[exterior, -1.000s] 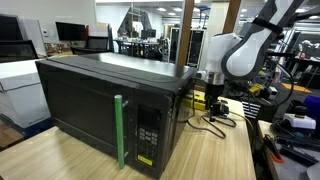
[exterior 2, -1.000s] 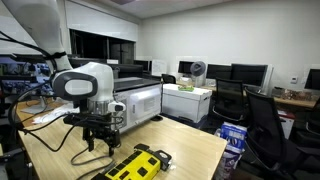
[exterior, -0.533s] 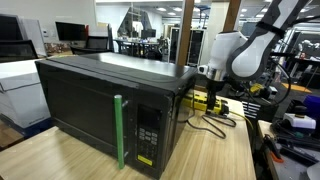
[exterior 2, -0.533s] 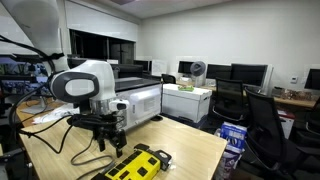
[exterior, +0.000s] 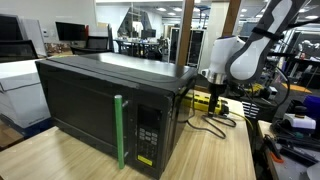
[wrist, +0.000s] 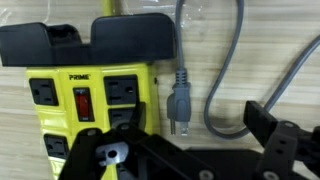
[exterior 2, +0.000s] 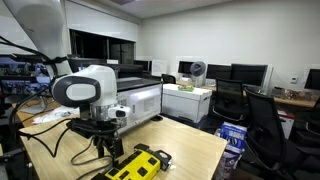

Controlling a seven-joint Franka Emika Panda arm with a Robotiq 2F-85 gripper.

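Gripper (wrist: 182, 152) is wide open with nothing between the jaws, and it hangs just above the table (exterior: 60, 155) without touching anything. In the wrist view one finger sits at 7 o'clock and the other at 4 o'clock.

The nearest thing is the yellow power strip (wrist: 100, 95), which lies flat on the wood. In the wrist view it fills the 10 to 11 o'clock area, and its lower end runs under the 7 o'clock finger. The black end cap is at the top of the frame. The red switch (wrist: 84, 103) sits between two outlets. In an exterior view the power strip (exterior 2: 135, 165) is at about 4 o'clock from the gripper (exterior 2: 100, 146), close by and angled on the table top.

A grey plug (wrist: 182, 100) lies just beside the strip's right edge, at 12 o'clock from the gripper. I can't tell whether it touches the strip. Its cable (wrist: 232, 70) loops off toward 1 o'clock.

A black microwave (exterior: 110, 105) stands on the same table at 9 o'clock from the gripper (exterior: 214, 99), with the door shut. A green strip (exterior: 119, 130) runs vertically on the door. Loose black wires (exterior: 215, 122) lie on the table at 6 o'clock below the gripper.
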